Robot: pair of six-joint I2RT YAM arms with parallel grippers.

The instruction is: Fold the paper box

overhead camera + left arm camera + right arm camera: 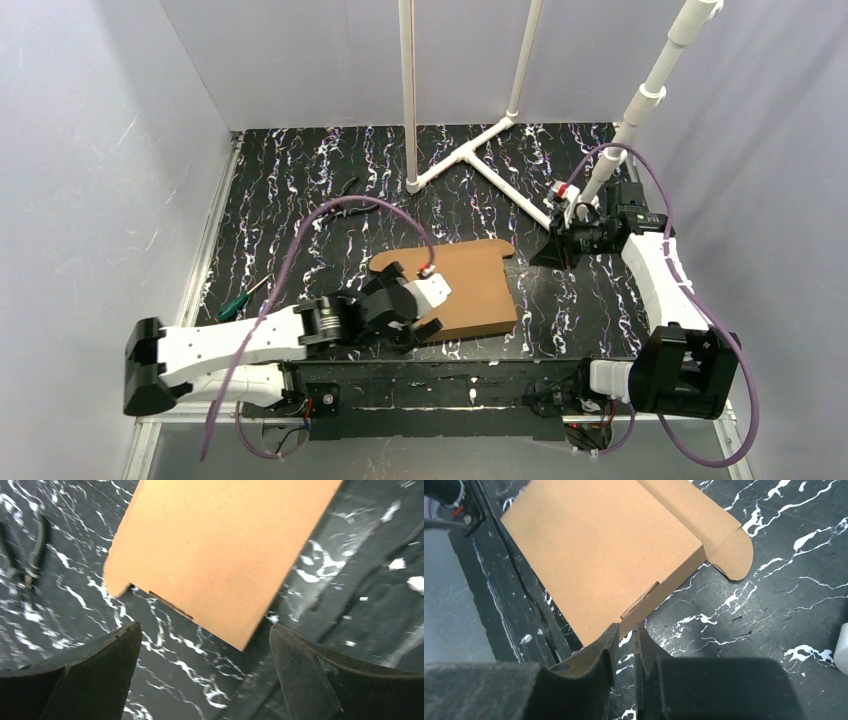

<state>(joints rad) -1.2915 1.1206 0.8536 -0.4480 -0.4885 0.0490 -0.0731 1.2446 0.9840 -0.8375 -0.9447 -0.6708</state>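
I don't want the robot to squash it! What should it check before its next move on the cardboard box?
1. Left end effector open and empty: ok.
2. Right end effector holding nothing: ok, jaws only a slit apart.
3. Paper box resting on the table: ok.
4. All flaps folded in: not ok, a rounded flap sticks out.
5. Pliers and screwdriver apart from the box: ok.
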